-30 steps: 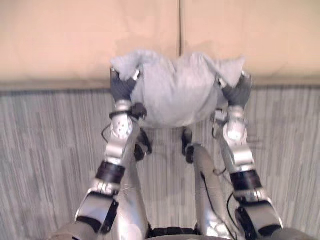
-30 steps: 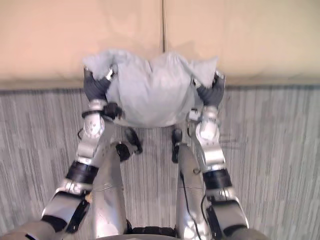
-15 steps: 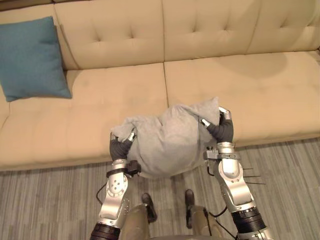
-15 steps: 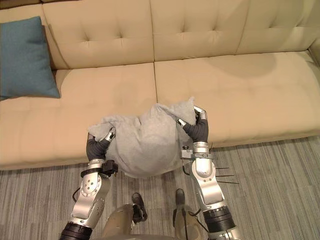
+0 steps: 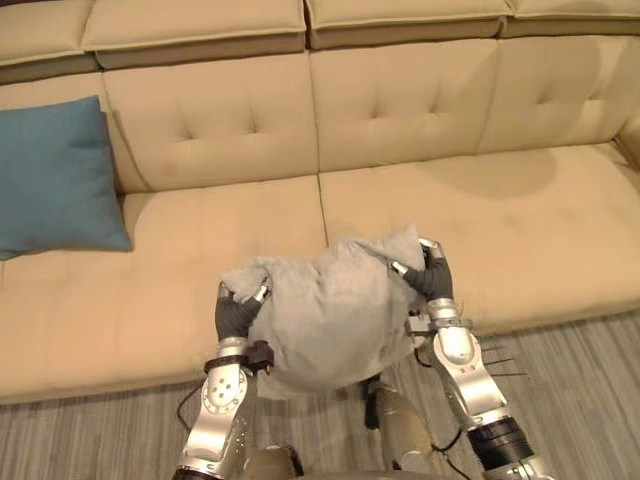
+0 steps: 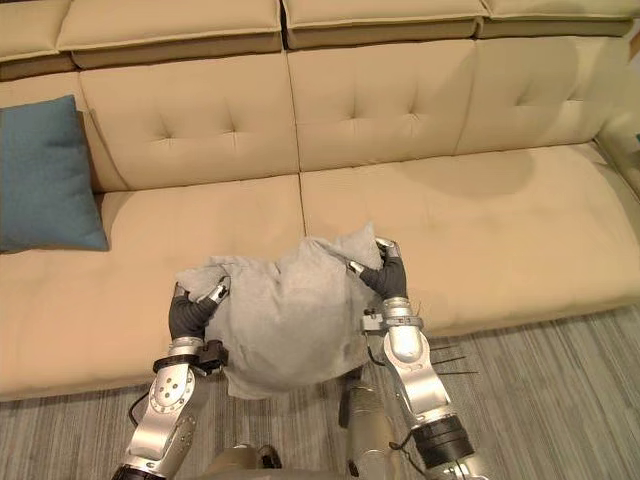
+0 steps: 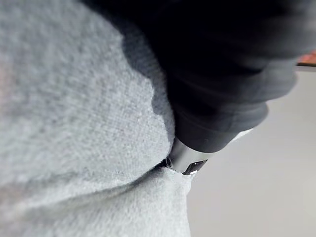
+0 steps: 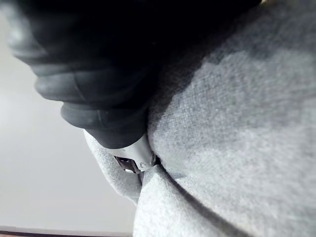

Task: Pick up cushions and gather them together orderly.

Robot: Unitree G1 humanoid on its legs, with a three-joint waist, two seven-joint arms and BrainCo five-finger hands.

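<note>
The plump light-grey fabric cushion point(image 5: 335, 310) is held above the front edge of the long tan tufted sofa point(image 5: 520, 220), well apart from the square teal cushion point(image 5: 55, 180) leaning at its left end, with the left hand point(image 5: 237, 312) and right hand point(image 5: 432, 278) each clamped on an upper corner.

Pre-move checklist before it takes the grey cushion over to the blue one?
1. Left hand gripping grey cushion: ok, fingers dug into one corner.
2. Right hand gripping opposite corner: ok.
3. Cushion clear of sofa: cannot tell; it hangs at the seat's front edge.
4. Blue cushion at the sofa's left end, leaning on the backrest: ok.
5. Seat between the cushions free: ok.
</note>
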